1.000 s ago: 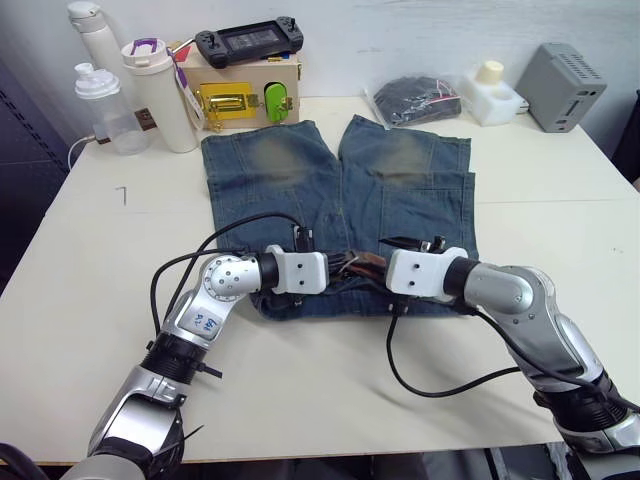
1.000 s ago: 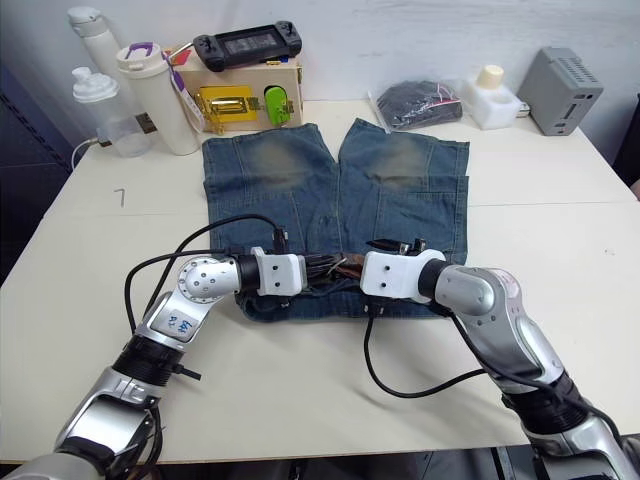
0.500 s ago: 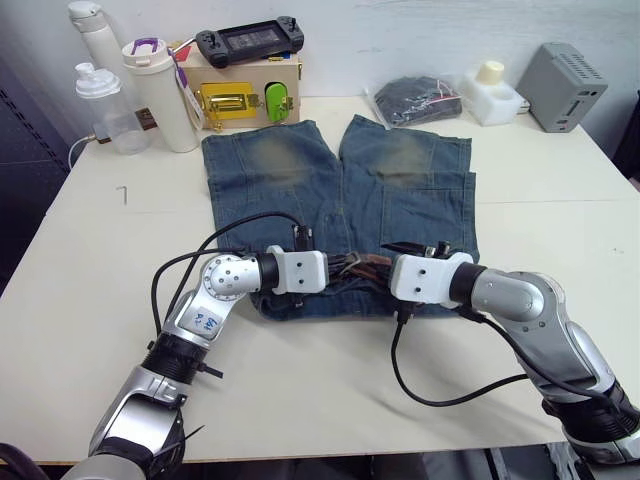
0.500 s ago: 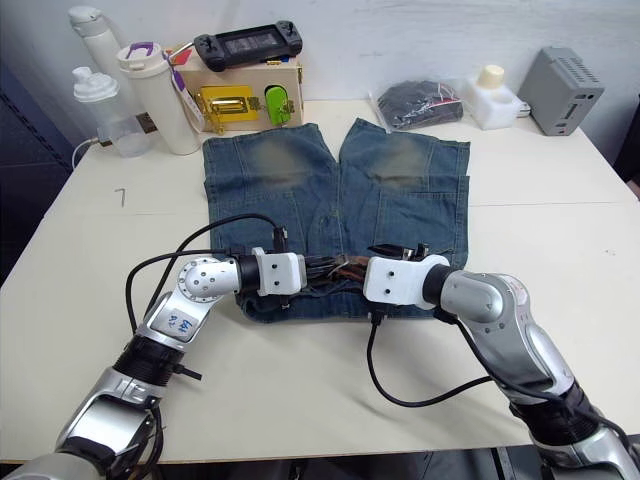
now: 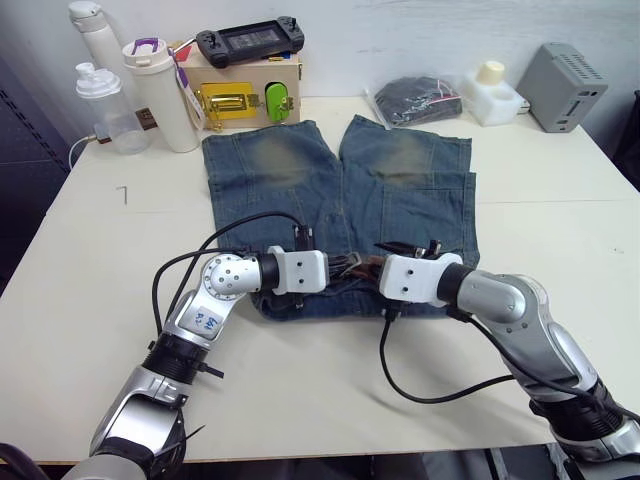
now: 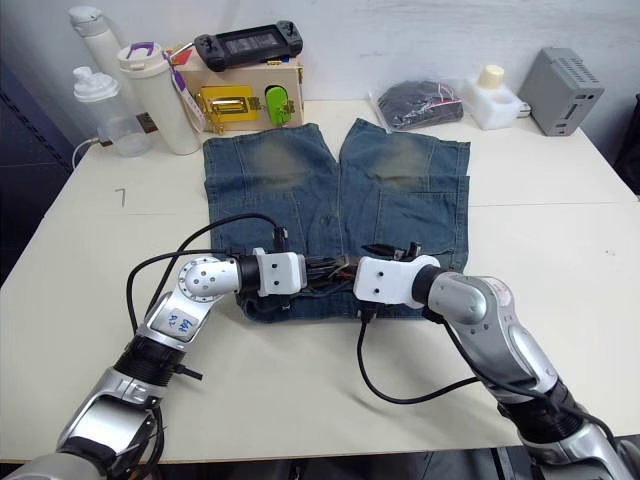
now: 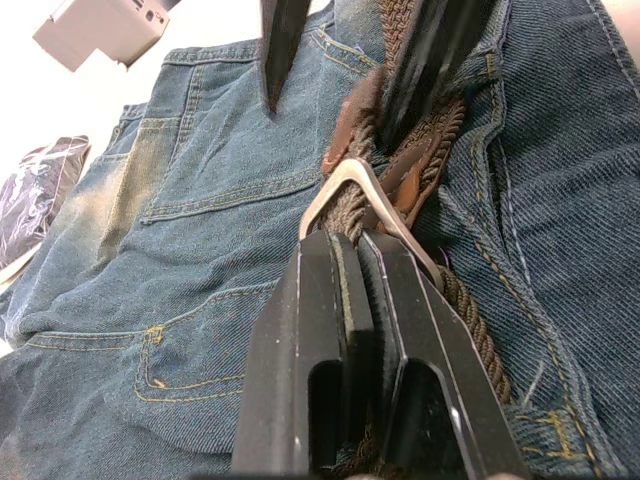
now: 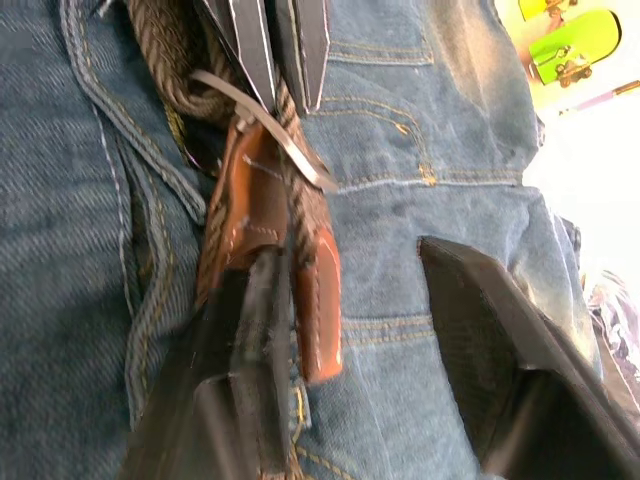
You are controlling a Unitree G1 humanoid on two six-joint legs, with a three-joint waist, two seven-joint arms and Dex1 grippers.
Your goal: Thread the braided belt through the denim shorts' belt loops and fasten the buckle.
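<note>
The denim shorts (image 5: 300, 170) lie flat on the table, legs pointing away and waistband at the near edge. The braided belt (image 7: 470, 310) is bunched on the waistband between my two grippers. My left gripper (image 7: 350, 240) is shut on the belt just behind the silver buckle (image 7: 345, 180). My right gripper (image 8: 352, 255) faces it from the right and stands open. The belt's brown leather tip (image 8: 315, 300) lies against one of its fingers (image 8: 250, 330). In the head views the two grippers (image 5: 345, 268) (image 5: 370, 272) almost touch. The belt loops are hidden under the grippers and belt.
At the back left stand three bottles (image 5: 160, 95) and a wooden box (image 5: 245, 90) with a yellow latch, a game controller on top. A black bag (image 5: 415, 100), a white container (image 5: 490, 95) and a grey box (image 5: 572, 85) line the back right. Arm cables hang near the front edge.
My right gripper has shifted a little to the left, closer to the left gripper. The left arm and the shorts have stayed put.
</note>
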